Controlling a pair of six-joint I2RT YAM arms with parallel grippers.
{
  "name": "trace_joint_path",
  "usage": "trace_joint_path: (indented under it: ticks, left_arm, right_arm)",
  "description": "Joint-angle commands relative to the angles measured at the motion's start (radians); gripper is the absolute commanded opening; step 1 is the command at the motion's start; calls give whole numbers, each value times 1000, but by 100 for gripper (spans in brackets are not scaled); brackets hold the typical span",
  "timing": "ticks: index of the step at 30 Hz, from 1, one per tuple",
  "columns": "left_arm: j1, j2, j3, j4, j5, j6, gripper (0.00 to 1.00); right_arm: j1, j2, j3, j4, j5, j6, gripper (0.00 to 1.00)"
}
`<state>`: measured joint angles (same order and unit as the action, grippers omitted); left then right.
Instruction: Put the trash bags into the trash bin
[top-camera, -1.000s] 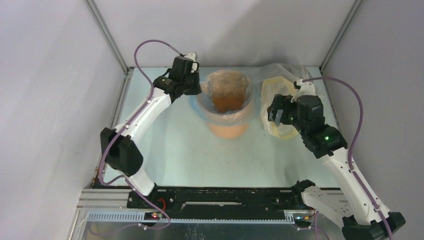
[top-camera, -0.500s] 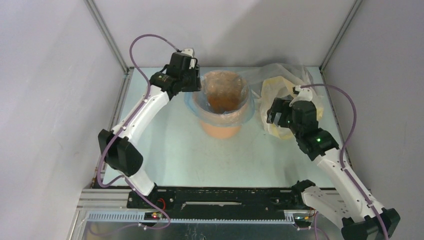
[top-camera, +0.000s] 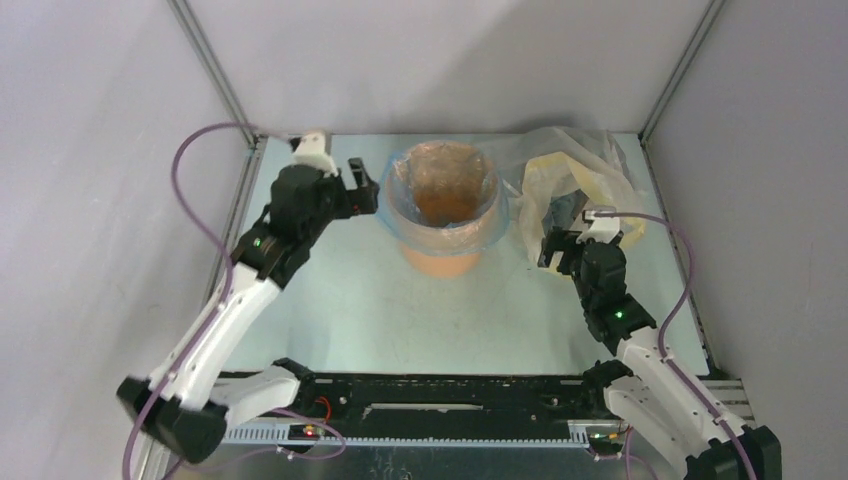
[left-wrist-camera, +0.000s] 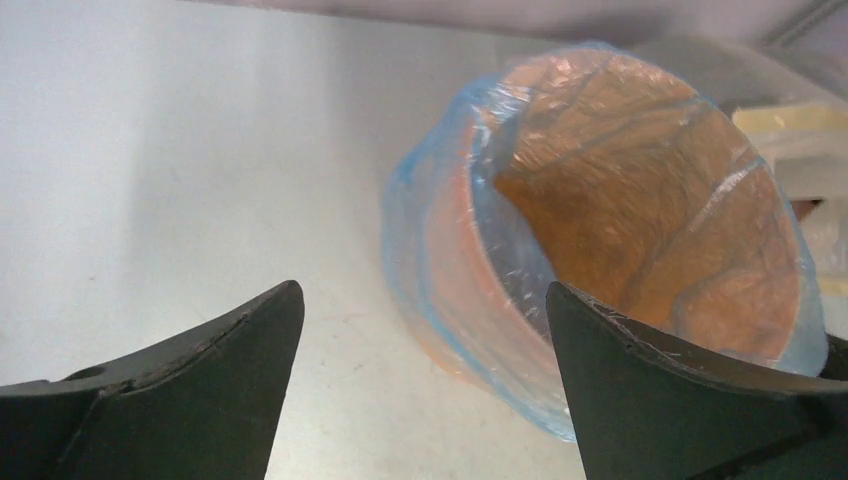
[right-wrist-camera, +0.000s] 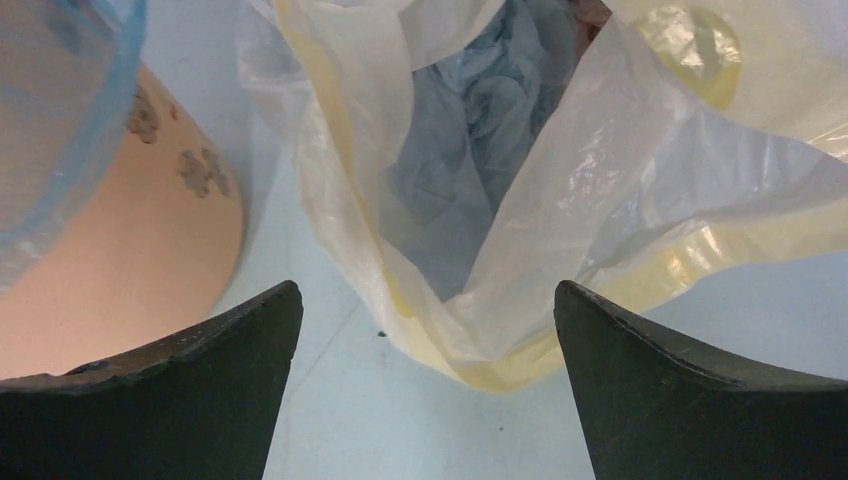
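Observation:
The orange-tan trash bin (top-camera: 445, 258) stands upright at the back middle of the table. A light-blue trash bag (top-camera: 494, 222) lines it, with the bag's edge folded down over the rim (left-wrist-camera: 432, 262). My left gripper (top-camera: 366, 189) hovers open just left of the bin and holds nothing; in the left wrist view (left-wrist-camera: 420, 292) the bin's mouth (left-wrist-camera: 640, 230) lies ahead to the right. My right gripper (top-camera: 560, 244) is open and empty, right of the bin. It (right-wrist-camera: 425, 292) faces the yellowish-clear bag.
The yellowish-clear plastic bag (top-camera: 578, 172) lies at the back right, its mouth gaping toward my right gripper, with crumpled pale blue film (right-wrist-camera: 480, 130) inside. Walls and metal posts close in the table at the back and on both sides.
My left gripper opened, let go of the blue bag's rim and drew back left and toward the near edge. The right arm also pulled back toward the near edge, still open.

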<state>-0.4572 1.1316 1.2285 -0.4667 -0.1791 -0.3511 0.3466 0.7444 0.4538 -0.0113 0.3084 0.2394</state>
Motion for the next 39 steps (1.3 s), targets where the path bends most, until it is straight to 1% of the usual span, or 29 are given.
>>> trace_joint_path:
  ticks: [1,3,4,5,7,9,10,12,13,14,16,18,19,20,23,24,25,26,27,28,29,31,34,37,39]
  left_arm:
    - [6,-165,-237,231,-190,-11,100]
    - [34,-225,-363,319,-235,-25,100]
    - [71,-254,-413,356,-222,-49,100]
    - [116,-277,-463,380,-185,-77,100]
    - [243,-316,-550,425,-82,-147,100]
    - [351,-351,-622,460,-33,-161,100]
    - [373,-368,-656,503,-37,-145,100]
    - [383,-396,-714,557,-84,-96,100]
    - [383,-409,-748,581,-125,-79,100]
    - [383,-415,-772,610,-153,-62,100]
    - [388,-416,-824,673,-185,-28,100]
    - [402,-406,-864,736,-190,18,100]
    - [413,-400,-883,767,-187,45,100]
    - [420,-391,-906,812,-182,72,100]
    - [436,-357,-982,960,-170,140,100]
    - [441,-339,-1007,1014,-172,167,100]
    - [444,-319,-1027,1080,-174,190,100]
    - [448,-297,-1047,1129,-176,212,100]
    - [452,-275,-1062,1173,-177,231,100]
    - [454,-253,-1072,1210,-178,234,100]
    - [454,-235,-1078,1241,-169,237,100]
    - [476,-199,-1090,1307,-140,252,100]
    - [488,-134,-1098,1391,-100,292,100]
    - [491,-61,-1092,1448,-102,312,100]
    - [502,11,-1093,1514,-96,306,100]
  right_arm:
    - [-33,12,-50,225,10,-110,100]
    - [-59,19,-106,315,-23,-125,99]
    - [-78,25,-142,385,-39,-130,99]
    - [-100,35,-186,459,-71,-142,98]
    - [-149,70,-273,628,-124,-160,95]
    - [-202,147,-329,765,-128,-132,94]
    - [-233,192,-340,818,-141,-113,93]
    - [-281,283,-336,896,-177,-101,93]
    - [-294,304,-312,873,-187,-96,94]
    - [-302,312,-283,816,-217,-108,94]
    - [-305,362,-263,847,-240,-166,95]
    - [-307,401,-232,841,-215,-182,96]
    - [-309,421,-230,859,-215,-195,96]
    - [-309,452,-236,915,-207,-205,96]
    - [-318,615,-255,1088,-176,-194,96]
    - [-317,626,-256,1125,-172,-197,97]
    - [-319,598,-237,1038,-182,-191,97]
    - [-322,601,-219,991,-210,-196,96]
    - [-322,621,-221,1034,-231,-210,99]
    - [-323,610,-225,1034,-229,-207,99]
    - [-323,597,-221,996,-237,-208,100]
    - [-330,614,-218,1019,-273,-212,100]
    - [-339,609,-210,992,-279,-204,100]
    - [-339,612,-208,994,-288,-201,100]
    - [-338,613,-208,994,-291,-201,100]
